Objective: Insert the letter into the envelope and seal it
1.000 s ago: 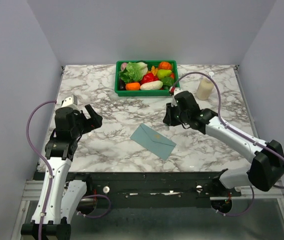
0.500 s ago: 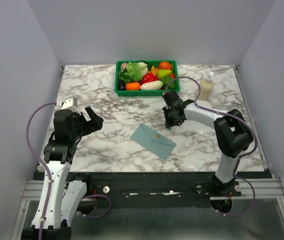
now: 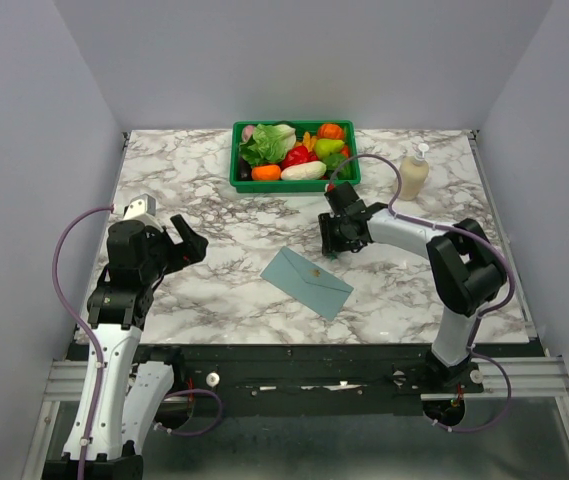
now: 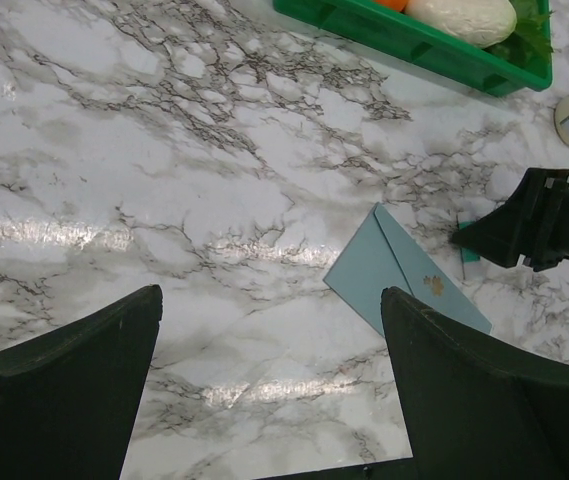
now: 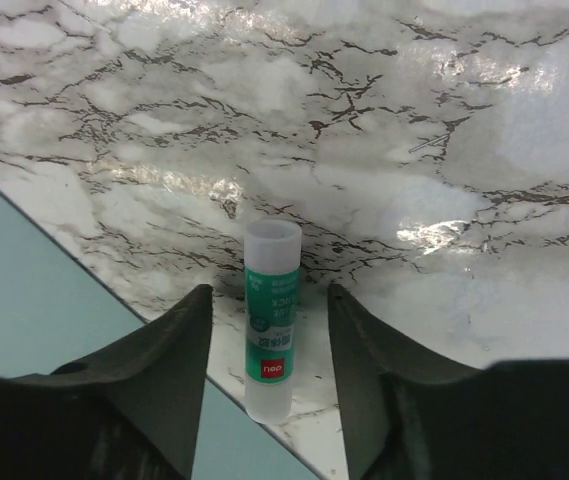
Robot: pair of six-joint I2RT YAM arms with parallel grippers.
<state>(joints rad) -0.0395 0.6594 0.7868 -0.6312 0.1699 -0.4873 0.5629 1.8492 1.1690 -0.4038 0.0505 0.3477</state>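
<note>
The teal envelope lies flat in the middle of the table with its flap down and a small gold mark on it; it also shows in the left wrist view and along the left of the right wrist view. The letter is out of view. My right gripper sits low at the envelope's far right corner, open. A green-and-white glue stick lies on the marble between its jaws, touching neither, its near end over the envelope's edge. My left gripper hovers wide open to the left, holding nothing.
A green tray full of toy vegetables stands at the back centre. A cream pump bottle stands at the back right. The right gripper shows dark at the right edge of the left wrist view.
My right gripper's jaws have spread apart and let go of the glue stick. The right arm folded back and its gripper came down close to the table. The left arm has barely moved.
</note>
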